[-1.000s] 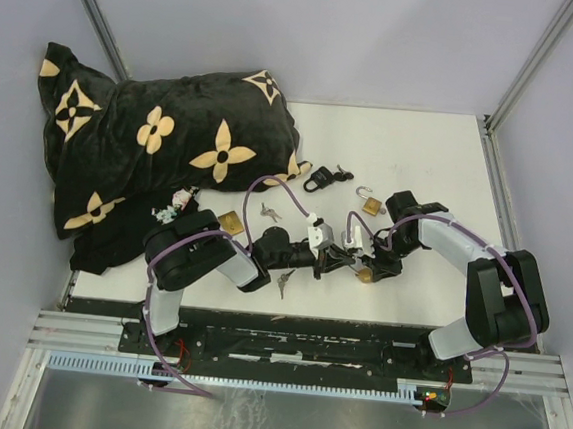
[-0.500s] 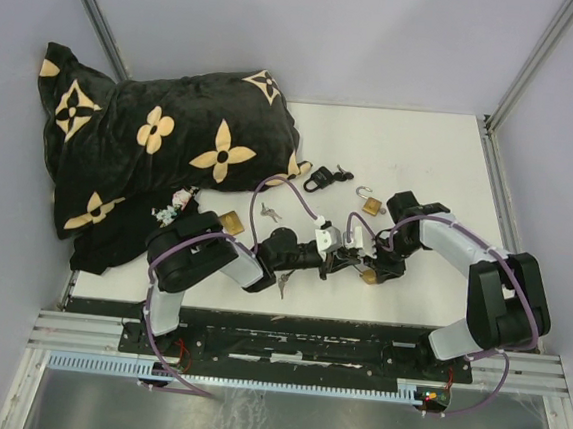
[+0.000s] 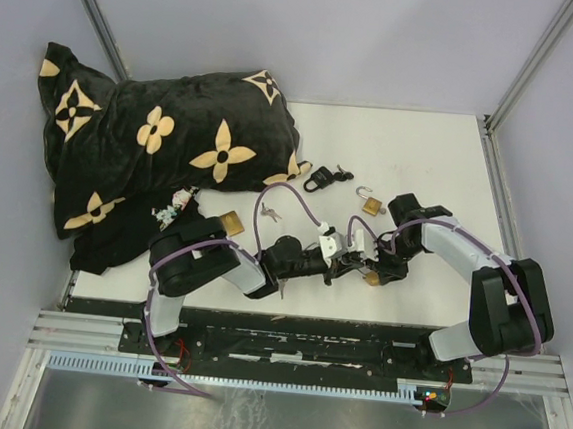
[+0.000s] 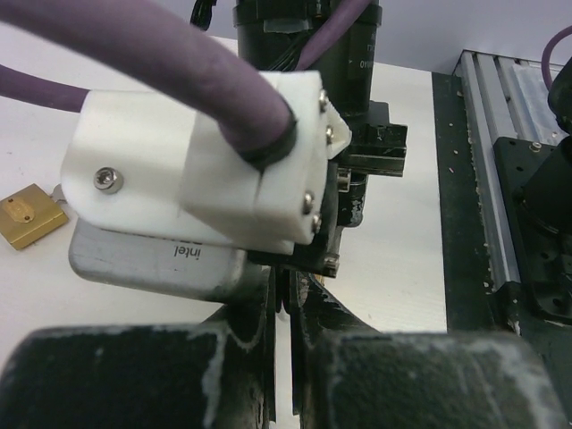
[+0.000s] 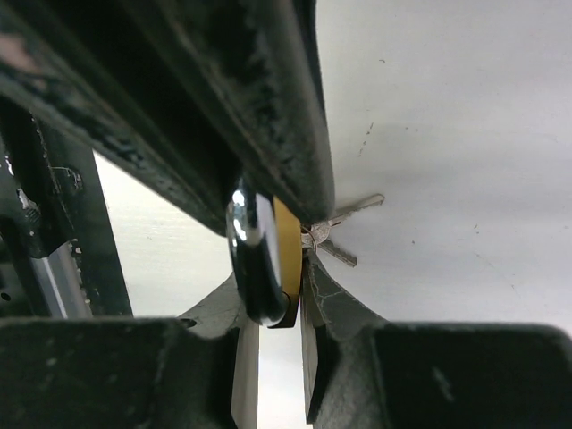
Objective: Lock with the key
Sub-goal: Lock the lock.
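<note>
Left tool nearer the padlock now, apparently

A black cushion with tan flower motifs fills the upper left; the surface is white, carrying a brass padlock and a black padlock.

- Left arm: black joints and pale grey shells.
- Right arm: the same black-and-grey build.
- Here's the white bracket, with silver screws on its faces and a thick purple cable plugged into its top.
- Just under the white bracket sits a silver housing stamped "intel".
- Left gripper: black fingers, edges scuffed whitish.
</note>
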Motion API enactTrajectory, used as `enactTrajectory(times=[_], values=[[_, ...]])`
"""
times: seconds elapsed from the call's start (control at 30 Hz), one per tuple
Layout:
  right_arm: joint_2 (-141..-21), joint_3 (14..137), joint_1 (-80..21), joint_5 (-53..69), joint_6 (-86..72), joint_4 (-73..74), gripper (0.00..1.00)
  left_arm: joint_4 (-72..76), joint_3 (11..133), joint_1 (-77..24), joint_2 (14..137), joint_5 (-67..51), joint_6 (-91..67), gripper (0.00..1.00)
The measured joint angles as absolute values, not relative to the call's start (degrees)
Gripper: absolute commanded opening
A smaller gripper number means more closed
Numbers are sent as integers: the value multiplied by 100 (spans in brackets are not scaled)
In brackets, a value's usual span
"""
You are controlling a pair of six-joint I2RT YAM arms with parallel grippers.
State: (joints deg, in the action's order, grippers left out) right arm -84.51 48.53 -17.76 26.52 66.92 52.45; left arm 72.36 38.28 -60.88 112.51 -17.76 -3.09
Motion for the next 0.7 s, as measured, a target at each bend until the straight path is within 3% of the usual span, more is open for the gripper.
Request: enactTrajectory(times=[0.57,0.7], values=[[-8416,4823,-1592,2602,6534,5352,2,7150,4182,-6235,11581,-1474,-311,3],[-8412,4823,-1597,2600,6632,5363,2,6836,4071,-6313,11306,-1326,-390,8]])
